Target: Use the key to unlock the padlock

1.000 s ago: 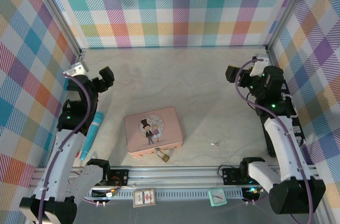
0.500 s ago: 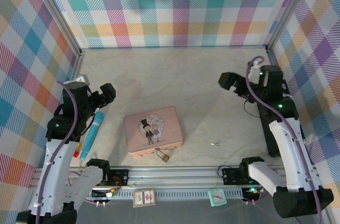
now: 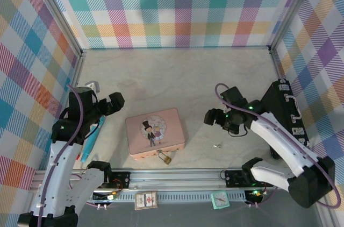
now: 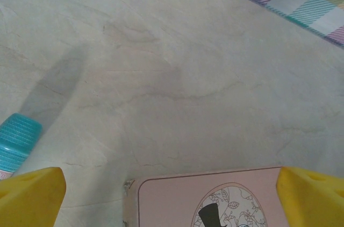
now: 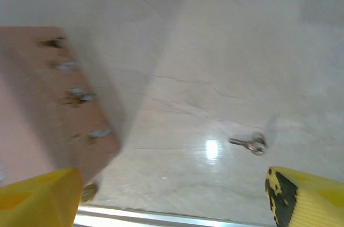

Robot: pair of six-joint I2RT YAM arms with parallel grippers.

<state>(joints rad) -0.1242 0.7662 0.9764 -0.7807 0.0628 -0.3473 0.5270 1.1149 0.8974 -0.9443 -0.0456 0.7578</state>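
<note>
I see the key (image 3: 217, 144) as a very small, thin, silver-grey piece that lies flat, just in front of the right gripper (image 3: 210, 118) and free of it. In the right wrist view its round head points right and its shaft points left, near the right finger. The padlock (image 3: 165, 158) has a tiny brass body with a thin silver shackle. It lies tilted, between both grippers but closer to the arm bases, well apart from the key. I cannot tell if its shackle is closed.
</note>
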